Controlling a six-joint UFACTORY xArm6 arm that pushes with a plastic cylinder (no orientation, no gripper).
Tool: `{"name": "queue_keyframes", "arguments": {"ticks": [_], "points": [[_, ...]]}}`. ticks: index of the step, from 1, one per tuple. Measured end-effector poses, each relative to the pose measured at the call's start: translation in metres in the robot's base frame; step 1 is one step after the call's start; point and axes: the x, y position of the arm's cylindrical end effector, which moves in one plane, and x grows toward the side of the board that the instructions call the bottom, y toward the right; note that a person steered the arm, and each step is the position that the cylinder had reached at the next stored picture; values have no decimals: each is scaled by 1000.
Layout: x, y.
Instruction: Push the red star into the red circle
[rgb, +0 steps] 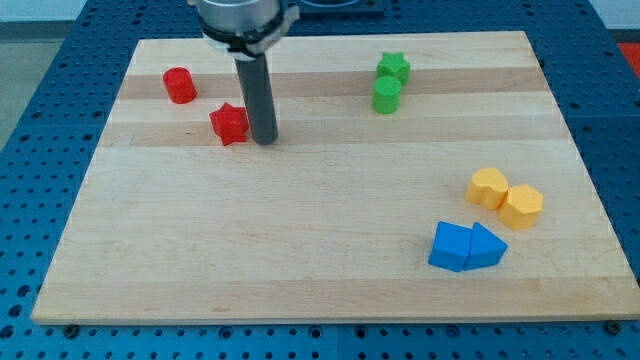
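Note:
The red star (229, 123) lies on the wooden board (300, 230) at the upper left. The red circle (180, 85), a short cylinder, stands up and to the left of the star, with a gap between them. My tip (264, 140) rests on the board just right of the red star, very close to its right side or touching it. The dark rod rises straight up from there to the arm at the view's top.
A green star (394, 68) and a green cylinder (387, 95) sit together at the upper middle right. Two yellow blocks (505, 196) sit at the right. Two blue blocks (466, 246) sit below them at the lower right.

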Motion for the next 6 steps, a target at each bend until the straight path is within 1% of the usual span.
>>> {"name": "queue_keyframes", "arguments": {"ticks": [1, 3, 4, 5, 6], "points": [[0, -1], [-26, -53], [-39, -70], [-37, -70], [-19, -70]]}}
